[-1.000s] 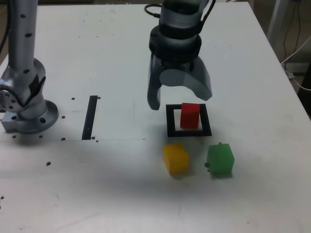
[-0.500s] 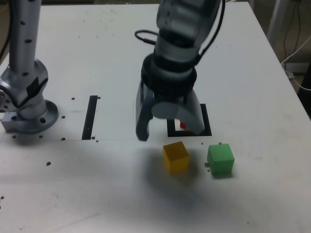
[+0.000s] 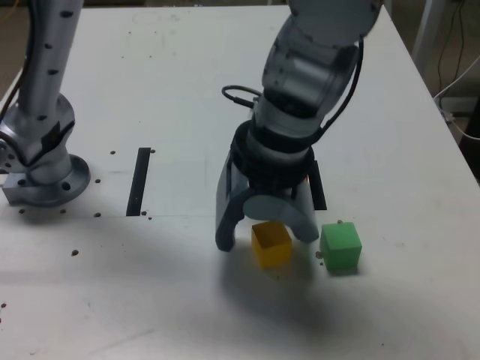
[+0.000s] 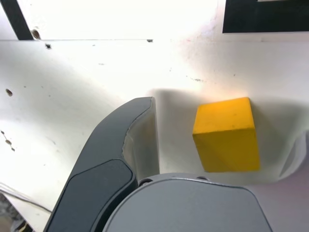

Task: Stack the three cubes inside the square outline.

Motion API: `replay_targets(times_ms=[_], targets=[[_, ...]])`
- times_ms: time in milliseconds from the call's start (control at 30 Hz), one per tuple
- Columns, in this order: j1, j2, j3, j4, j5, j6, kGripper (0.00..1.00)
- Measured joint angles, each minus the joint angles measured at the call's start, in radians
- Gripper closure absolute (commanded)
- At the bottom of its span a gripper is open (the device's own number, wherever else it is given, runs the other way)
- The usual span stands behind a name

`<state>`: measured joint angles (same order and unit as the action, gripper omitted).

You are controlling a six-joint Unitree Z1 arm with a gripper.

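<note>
Pincer open around yellow cube, green cube in exterior view only

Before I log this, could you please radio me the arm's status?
Gripper open, above yellow cube, nothing gripped. Green cube close by on the exterior view's right, possibly tight for the jaw. Outline mostly hidden behind gripper.

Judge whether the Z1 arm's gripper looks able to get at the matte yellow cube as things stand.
Probably yes: the grey two-jawed gripper hangs open around the matte yellow cube, and nothing shows between them. The matte green cube sits off to the exterior view's right.
</note>
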<state>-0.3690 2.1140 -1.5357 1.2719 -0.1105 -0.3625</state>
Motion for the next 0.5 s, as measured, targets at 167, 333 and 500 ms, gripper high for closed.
replay_targets(times_ms=[167,333,500], targets=[[0.000,0.014,0.002,-0.016,-0.026,0.011,0.18],[0.000,0.023,0.008,-0.033,-0.051,0.032,0.41],[0.000,0.032,0.012,-0.052,-0.052,0.041,0.70]])
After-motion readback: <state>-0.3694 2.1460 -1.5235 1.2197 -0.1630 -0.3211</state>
